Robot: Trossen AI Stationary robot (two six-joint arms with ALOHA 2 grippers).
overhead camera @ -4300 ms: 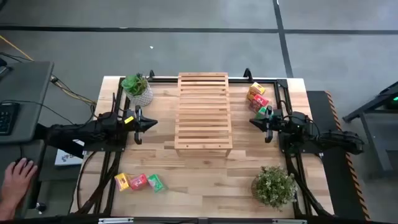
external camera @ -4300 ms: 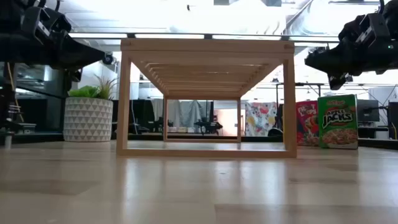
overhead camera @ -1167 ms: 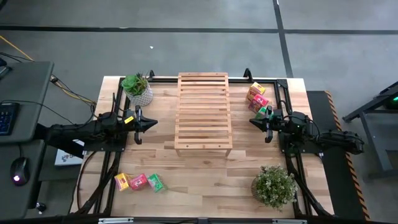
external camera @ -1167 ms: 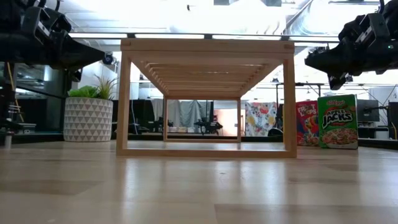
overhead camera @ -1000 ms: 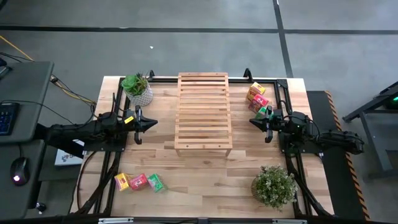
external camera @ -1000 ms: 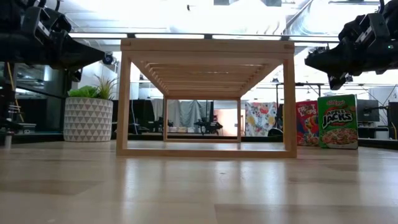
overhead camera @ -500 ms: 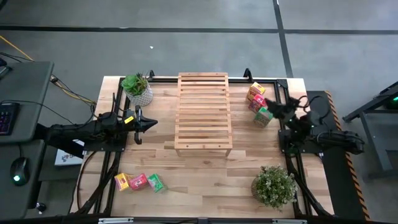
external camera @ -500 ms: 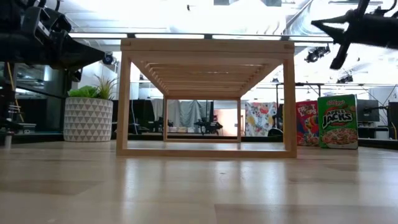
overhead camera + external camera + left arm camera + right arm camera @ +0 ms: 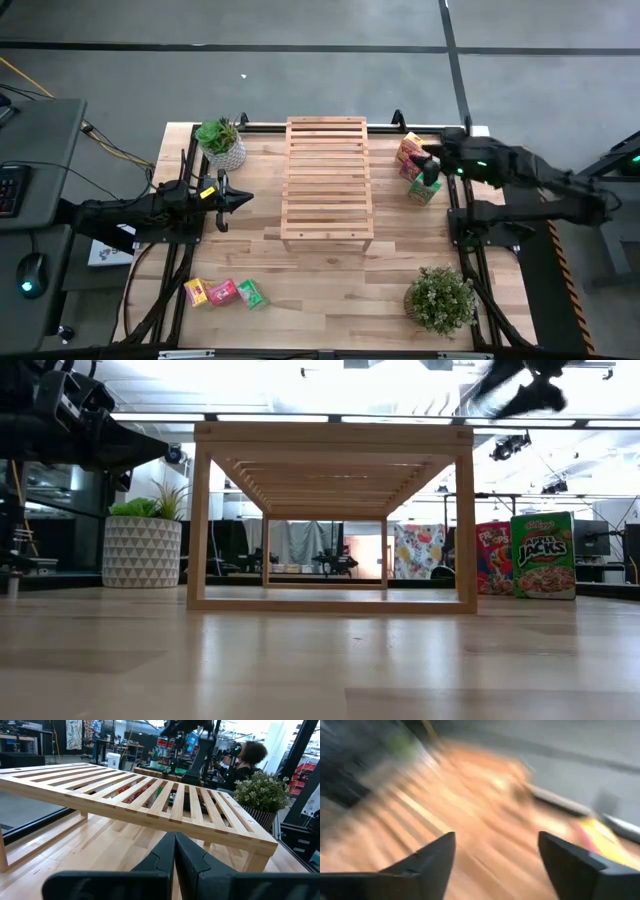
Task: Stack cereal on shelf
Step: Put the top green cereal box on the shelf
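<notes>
High view gives us the layout, and we take the rack (image 9: 328,180) as our landmark: it stands mid-table with nothing on its slats. Three cereal boxes (image 9: 413,165) stand in a short row just off its right side, and three more boxes (image 9: 224,292) lie off its near left corner. Our right gripper (image 9: 428,163) hangs over the right-hand row, above the green box (image 9: 423,188) and its neighbours, not touching any. The right wrist view shows its two fingers (image 9: 427,862) spread wide with nothing between them. Our left gripper (image 9: 243,199) waits off the rack's left side, its fingers (image 9: 162,860) pressed together and empty.

We judge the step in hand to be the first pick. To do it well, we should settle over one box only, square the wide fingers to its narrow faces, and come down clear of the box beside it, so the row does not topple
</notes>
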